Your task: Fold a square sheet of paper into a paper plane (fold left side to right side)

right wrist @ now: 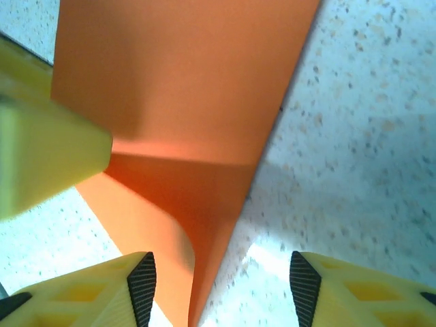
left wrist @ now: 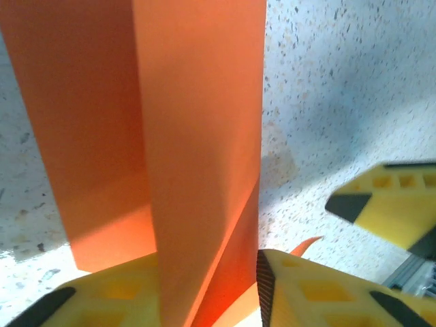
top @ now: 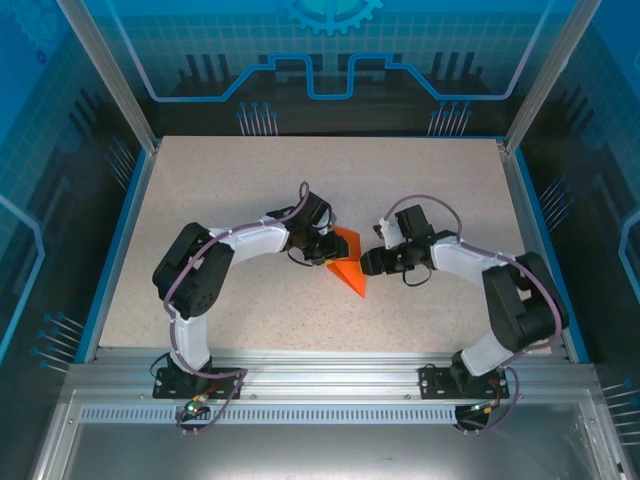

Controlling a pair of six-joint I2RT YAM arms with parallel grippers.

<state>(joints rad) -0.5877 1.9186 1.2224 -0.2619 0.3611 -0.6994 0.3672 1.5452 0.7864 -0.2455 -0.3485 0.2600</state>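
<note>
No words, numbers or brand marks are showing legibly in any view. A pale blue gear emblem [top: 333, 12] is sitting at the top of the back wall panel [top: 200, 50], and a bright blue outline graphic [top: 330, 96] is running across the panel below it; neither is carrying any lettering

On the top camera, the left gripper [top: 322, 248] is hiding the left part of the orange paper [top: 347, 268], and its fingertips and those of the right gripper [top: 378, 262] are reading too small to judge. On the left wrist feed, the paper is running off the top edge and covering one finger's [left wrist: 109, 289] inner pad, so I am not making out any pinch. On the right wrist feed, the left gripper's finger [right wrist: 41, 163] is showing blurred.
</note>
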